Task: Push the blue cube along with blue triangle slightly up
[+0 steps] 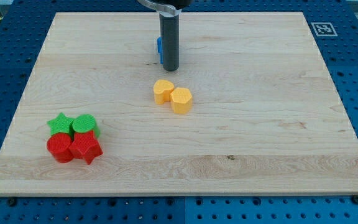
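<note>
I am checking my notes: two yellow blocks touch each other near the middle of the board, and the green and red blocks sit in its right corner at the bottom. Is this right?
Not quite. The camera view shows the green blocks and red blocks in the board's bottom left corner, not the right. The yellow blocks do touch near the middle.

My rod (169, 37) hides nearly all of a blue block (159, 48), its shape perhaps indeterminable.

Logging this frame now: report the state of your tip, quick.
My tip: no gripper, nothing held; it sits against the view's right side of a blue block, mostly hidden behind the rod, above the two yellow blocks.
</note>
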`<state>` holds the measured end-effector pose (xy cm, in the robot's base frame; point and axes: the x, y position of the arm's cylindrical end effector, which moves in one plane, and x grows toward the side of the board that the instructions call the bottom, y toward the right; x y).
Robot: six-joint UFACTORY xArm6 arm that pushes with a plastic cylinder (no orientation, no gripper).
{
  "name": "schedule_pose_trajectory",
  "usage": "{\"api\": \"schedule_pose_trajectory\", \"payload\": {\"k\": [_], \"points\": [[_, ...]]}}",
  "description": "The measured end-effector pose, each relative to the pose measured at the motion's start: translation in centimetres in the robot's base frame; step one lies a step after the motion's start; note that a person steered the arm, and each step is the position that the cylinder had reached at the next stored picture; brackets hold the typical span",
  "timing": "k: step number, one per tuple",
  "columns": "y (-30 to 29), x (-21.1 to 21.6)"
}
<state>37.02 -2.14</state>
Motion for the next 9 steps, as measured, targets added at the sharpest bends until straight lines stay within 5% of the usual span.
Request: {"api": "schedule_pose_trajectory", "payload": {"k": [9], "points": [[-0.1,-3.6]]}}
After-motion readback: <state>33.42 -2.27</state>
